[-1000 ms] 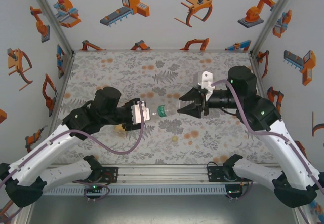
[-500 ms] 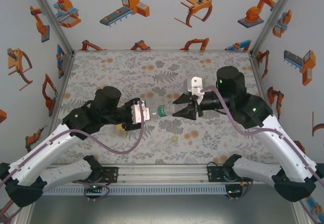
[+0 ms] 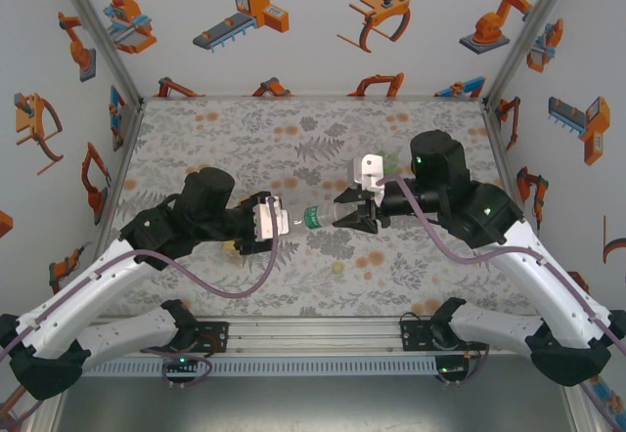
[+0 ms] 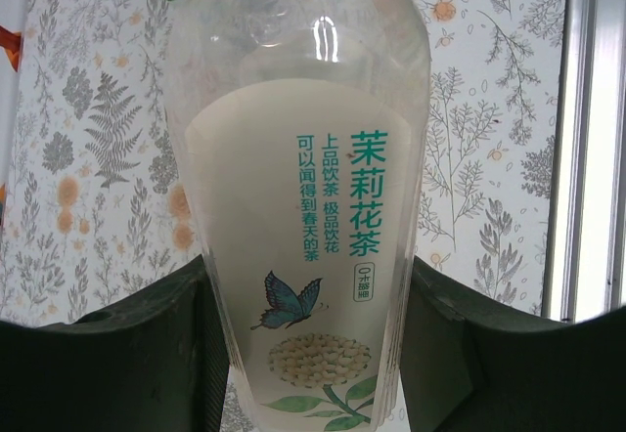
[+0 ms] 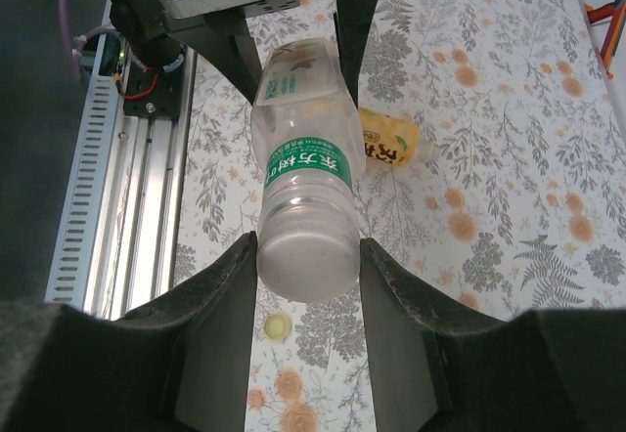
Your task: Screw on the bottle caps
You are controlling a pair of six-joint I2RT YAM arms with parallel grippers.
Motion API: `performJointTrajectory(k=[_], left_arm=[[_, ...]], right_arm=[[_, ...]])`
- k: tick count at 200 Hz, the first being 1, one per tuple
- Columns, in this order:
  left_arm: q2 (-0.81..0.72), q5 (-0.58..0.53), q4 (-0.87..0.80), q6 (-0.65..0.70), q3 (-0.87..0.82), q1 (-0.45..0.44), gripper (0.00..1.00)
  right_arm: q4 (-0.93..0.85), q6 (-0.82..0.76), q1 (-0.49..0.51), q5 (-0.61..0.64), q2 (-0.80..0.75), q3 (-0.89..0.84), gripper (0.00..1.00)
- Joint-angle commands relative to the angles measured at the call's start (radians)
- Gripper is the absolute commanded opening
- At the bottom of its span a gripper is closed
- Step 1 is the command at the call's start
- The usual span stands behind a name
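Two tools partly closed, left tool (image 4: 305,285) clamping white-labelled clear bottle (image 4: 293,158), right tool (image 5: 308,256) clamping the same bottle (image 5: 305,170) by its cap

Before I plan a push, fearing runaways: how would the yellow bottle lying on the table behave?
The yellow bottle lies on its side, round-bodied: probably rolls. Small, so likely light; a nudge may send it far.

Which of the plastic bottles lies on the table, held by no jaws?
The small yellow-orange juice bottle, on its side; the clear green-banded bottle with the butterfly label is gripped in jaws.
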Motion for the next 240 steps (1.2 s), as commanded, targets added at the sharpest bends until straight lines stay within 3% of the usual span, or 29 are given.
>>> performJointTrajectory(k=[1,87,108,172,205,240], left_arm=[[-0.018,0.061,0.028,0.013,0.033,-0.007,0.0],[-0.028,0.079,0.056,-0.007,0.021,-0.007,0.0],[-0.032,0.072,0.067,-0.013,0.016,-0.006,0.0],[-0.027,0.048,0.107,-0.02,-0.005,-0.007,0.0],[-0.025,0.046,0.131,-0.024,-0.018,-0.008,0.0],[-0.02,0.034,0.15,-0.032,-0.024,-0.008,0.0]], right_arm=[[0.0,-0.028,0.014,-0.014,0.003,0.015,0.03],[-0.011,-0.027,0.035,-0.023,0.004,0.012,0.02],[-0.002,0.043,0.039,-0.003,0.005,0.006,0.01],[0.162,0.62,0.044,0.072,-0.009,-0.084,0.0],[0.178,0.977,0.063,0.261,-0.028,-0.122,0.0],[0.032,1.373,0.066,0.421,-0.001,-0.1,0.04]])
